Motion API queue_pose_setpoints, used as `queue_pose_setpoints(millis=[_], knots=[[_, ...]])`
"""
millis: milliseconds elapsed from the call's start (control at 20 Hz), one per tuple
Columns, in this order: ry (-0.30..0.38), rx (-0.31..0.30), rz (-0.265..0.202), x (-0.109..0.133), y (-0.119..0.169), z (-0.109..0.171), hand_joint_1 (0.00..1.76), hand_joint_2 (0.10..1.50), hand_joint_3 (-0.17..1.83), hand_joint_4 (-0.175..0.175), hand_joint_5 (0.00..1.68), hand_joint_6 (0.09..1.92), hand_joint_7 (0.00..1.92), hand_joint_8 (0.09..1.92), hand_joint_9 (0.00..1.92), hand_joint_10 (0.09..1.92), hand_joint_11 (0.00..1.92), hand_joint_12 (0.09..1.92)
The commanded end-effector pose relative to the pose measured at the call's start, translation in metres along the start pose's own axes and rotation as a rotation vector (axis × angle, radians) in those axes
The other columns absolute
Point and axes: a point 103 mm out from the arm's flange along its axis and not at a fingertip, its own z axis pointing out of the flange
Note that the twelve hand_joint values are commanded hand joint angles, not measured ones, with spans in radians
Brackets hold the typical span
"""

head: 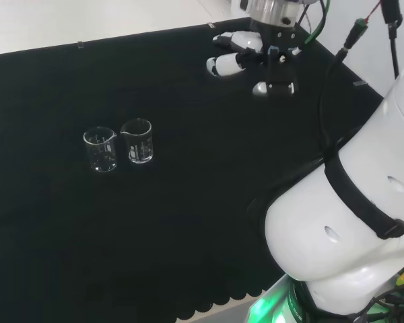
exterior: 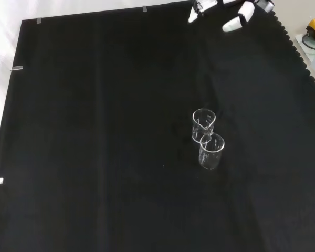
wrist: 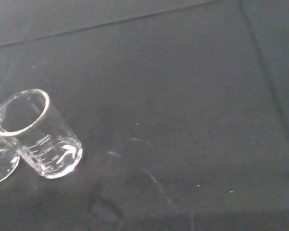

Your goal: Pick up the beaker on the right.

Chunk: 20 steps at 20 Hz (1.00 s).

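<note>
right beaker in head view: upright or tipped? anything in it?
Upright: the right beaker stands on its base, rim up, beside the other beaker. It looks empty.

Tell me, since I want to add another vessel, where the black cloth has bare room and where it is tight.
The black cloth is bare left of the two clear glass beakers in the front view, and between them and the black and white hand in the head view. It is crowded only at the beakers, which stand close together.

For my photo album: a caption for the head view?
Two clear beakers stand together on black cloth; the hand hangs apart.
</note>
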Motion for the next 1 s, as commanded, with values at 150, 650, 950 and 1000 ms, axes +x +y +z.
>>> queue_pose_setpoints(millis=[150, 650, 950, 1000], knots=[[0.076, 0.014, -0.059, 0.012, 0.017, 0.029, 0.35, 0.84, 0.82, -0.017, 0.20, 0.09, 0.13, 0.46, 0.17, 0.61, 0.00, 0.92], [0.139, 0.039, -0.107, 0.017, 0.035, 0.072, 0.53, 0.65, 0.87, -0.015, 0.20, 0.09, 0.15, 0.50, 0.20, 0.61, 0.00, 0.99], [0.165, 0.051, -0.136, 0.022, 0.043, 0.088, 0.57, 0.60, 0.89, -0.015, 0.21, 0.09, 0.15, 0.51, 0.22, 0.62, 0.00, 1.03], [0.164, 0.050, -0.142, 0.023, 0.044, 0.091, 0.57, 0.59, 0.89, -0.015, 0.21, 0.09, 0.15, 0.52, 0.22, 0.62, 0.00, 1.04]])
